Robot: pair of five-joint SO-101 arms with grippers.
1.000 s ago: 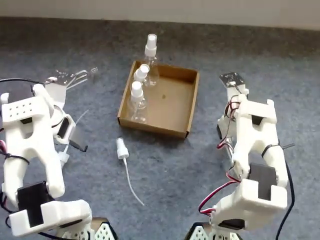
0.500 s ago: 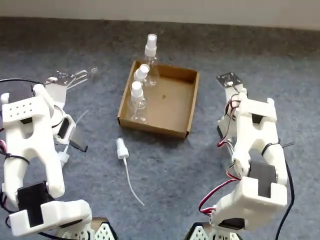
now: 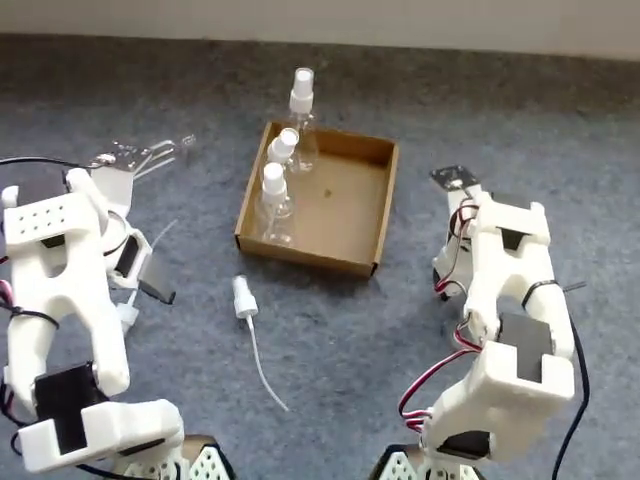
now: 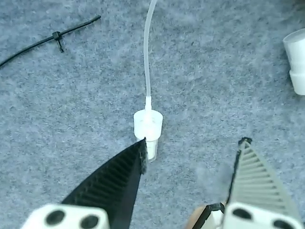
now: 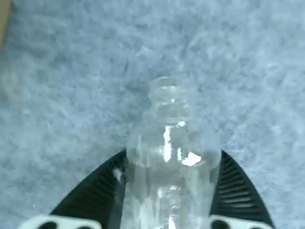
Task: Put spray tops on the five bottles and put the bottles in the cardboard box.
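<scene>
The cardboard box [image 3: 372,200] lies open at the table's middle. Two capped clear bottles [image 3: 274,205] stand along its left wall, and a third capped bottle [image 3: 302,115] stands at its far left corner. A loose spray top [image 3: 243,298] with a long tube lies in front of the box. My left gripper [image 4: 193,143] is open low over the carpet, its black fingertip [image 4: 139,150] above another spray top [image 4: 147,126]. My right gripper [image 5: 174,155] is part open around a clear bottle [image 5: 171,138] with no top, its neck pointing away from the wrist.
Grey carpet covers the table. A black cable tie [image 4: 52,36] lies near the left gripper. Another white spray top [image 4: 298,62] sits at the edge of the left wrist view. Small clear bits [image 3: 145,153] lie at the far left. The right arm [image 3: 510,300] stands right of the box.
The right arm has shifted slightly nearer and leftward, its top metal plate dropping in the high view. The left arm, the box and the loose spray top have not moved.
</scene>
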